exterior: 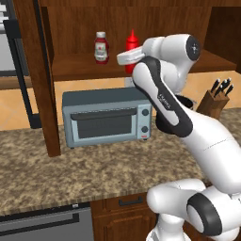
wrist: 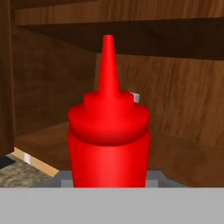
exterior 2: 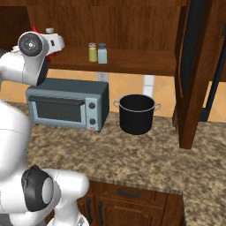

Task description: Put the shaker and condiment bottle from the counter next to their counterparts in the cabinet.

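One job is half done already: the shaker [exterior 2: 102,53] stands on the cabinet [exterior 2: 145,62] shelf just beside the yellowish shaker [exterior 2: 92,52]. The gripper [wrist: 109,177] is clamped on the red bottle [wrist: 108,140], held upright at shelf height beside the ketchup [exterior: 101,47]. Next it probably needs lowering onto the shelf, then release; the bottle's base is hidden.
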Motion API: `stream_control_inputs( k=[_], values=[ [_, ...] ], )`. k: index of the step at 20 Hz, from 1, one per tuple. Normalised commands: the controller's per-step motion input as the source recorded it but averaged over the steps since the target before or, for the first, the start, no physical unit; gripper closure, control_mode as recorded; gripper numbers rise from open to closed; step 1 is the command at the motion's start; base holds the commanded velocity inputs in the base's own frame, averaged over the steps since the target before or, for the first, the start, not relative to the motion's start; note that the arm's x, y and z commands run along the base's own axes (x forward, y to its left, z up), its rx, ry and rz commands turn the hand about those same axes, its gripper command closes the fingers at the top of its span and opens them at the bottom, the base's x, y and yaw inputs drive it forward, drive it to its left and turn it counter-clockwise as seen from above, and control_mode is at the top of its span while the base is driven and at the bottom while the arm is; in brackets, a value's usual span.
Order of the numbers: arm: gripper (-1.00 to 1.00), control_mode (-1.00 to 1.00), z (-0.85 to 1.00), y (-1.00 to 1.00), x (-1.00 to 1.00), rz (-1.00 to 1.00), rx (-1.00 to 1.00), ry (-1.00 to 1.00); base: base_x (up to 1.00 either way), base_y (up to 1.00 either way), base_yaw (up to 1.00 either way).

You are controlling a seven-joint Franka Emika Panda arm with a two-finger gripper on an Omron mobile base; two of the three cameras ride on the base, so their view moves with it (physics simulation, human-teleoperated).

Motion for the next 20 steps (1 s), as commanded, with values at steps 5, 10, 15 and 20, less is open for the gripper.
stream_control_inputs(
  k=[5, 10, 15, 20],
  values=[
    [1.0, -1.0, 0.0, 0.0, 0.34, 0.0, -0.01, 0.0, 0.0, 0.0, 0.0],
    [1.0, -1.0, -0.07, 0.0, 0.31, 0.0, 0.01, 0.0, 0.0, 0.0, 0.0],
    [1.0, -1.0, -0.11, 0.0, 0.35, 0.0, 0.02, 0.0, 0.0, 0.0, 0.0],
    [1.0, -1.0, -0.13, 0.0, 0.38, 0.0, 0.01, 0.0, 0.0, 0.0, 0.0]
  ],
)
